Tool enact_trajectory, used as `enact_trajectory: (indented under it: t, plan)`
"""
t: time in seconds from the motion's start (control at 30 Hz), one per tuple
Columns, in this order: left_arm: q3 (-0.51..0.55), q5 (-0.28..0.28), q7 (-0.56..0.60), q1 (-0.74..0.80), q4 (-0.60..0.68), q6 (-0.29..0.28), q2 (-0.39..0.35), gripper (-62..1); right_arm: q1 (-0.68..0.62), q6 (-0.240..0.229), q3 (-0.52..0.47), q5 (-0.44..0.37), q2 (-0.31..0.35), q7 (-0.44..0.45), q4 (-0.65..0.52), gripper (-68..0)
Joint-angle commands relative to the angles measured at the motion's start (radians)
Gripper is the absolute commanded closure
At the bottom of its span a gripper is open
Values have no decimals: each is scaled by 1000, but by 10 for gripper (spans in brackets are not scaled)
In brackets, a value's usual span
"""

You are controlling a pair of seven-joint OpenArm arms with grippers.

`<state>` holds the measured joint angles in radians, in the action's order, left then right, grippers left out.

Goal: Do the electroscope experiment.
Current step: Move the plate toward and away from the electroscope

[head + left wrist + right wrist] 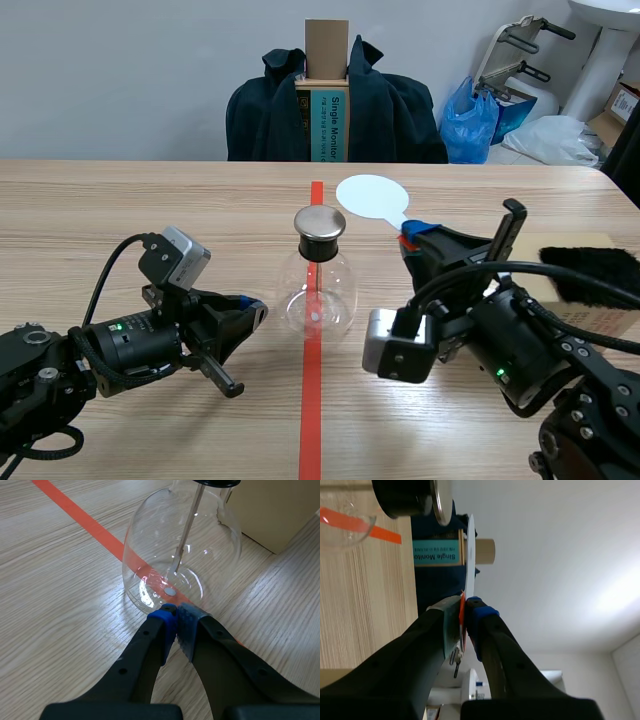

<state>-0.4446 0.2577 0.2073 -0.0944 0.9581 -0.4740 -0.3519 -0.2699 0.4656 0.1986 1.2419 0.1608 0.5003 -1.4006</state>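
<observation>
The electroscope, a round glass flask (318, 288) with a metal cap (319, 226) and a thin rod inside, stands on the red tape line at the table's middle. My left gripper (255, 312) is shut on nothing, its tips (176, 614) just short of the flask's base (170, 575). My right gripper (412, 236) is shut on the orange handle of a white round paddle (372, 194), held raised to the right of the cap. In the right wrist view the paddle (470, 555) shows edge-on between the fingers, close to the cap (412, 497).
A tan box (585, 290) with a black furry cloth (595, 270) on it sits at the right. Across the table stands a chair draped with a dark jacket (335, 105). Bags (470, 120) lie beyond the table's right end.
</observation>
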Motion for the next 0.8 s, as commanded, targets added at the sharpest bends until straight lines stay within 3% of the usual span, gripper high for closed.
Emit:
enact_trajectory:
  t: [0.0,0.3,0.77]
  plan:
    - [8,7,13,-5,22,-5,2,-27,6,11,-1,-35,11,-30,-20,-7]
    - [8,7,13,-5,22,-5,2,-27,-18,13,-36,-129,11,-203,-95,-7]
    - [8,7,13,-5,22,-5,2,-27,-181,13,-201,-299,16,-195,-443,-7]
